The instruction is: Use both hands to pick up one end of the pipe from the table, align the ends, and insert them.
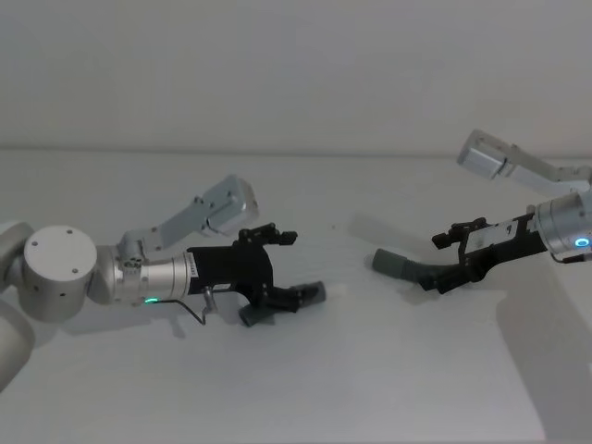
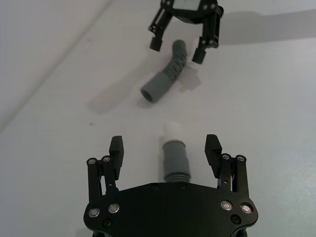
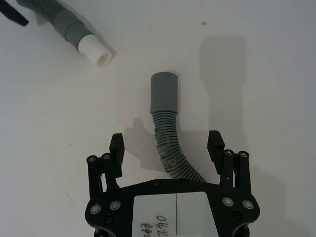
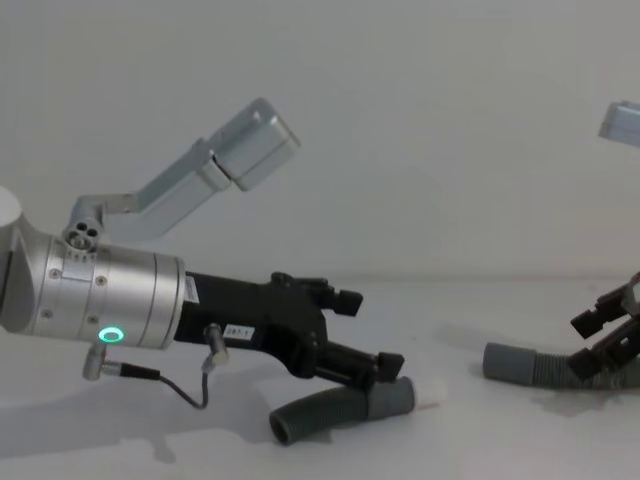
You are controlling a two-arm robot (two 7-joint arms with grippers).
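Left gripper [image 2: 165, 144] and right gripper [image 3: 165, 139] are both wide open, straddling the plug hose [image 2: 176, 159] and socket hose [image 3: 164, 96]. I'm worried those bendy ribs roll off-centre when I close.

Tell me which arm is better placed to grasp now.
Left, marginally: the left end effector is open with the plug hose straight and centred between its jaws. The right end effector, open too, straddles a socket hose that curves off-centre.

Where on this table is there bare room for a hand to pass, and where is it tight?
Bare: the table in front of both arms, the strip behind them, and the gap between the white-tipped hose and the socket hose. Crowded: around the open left gripper and open right gripper, each straddling its hose.
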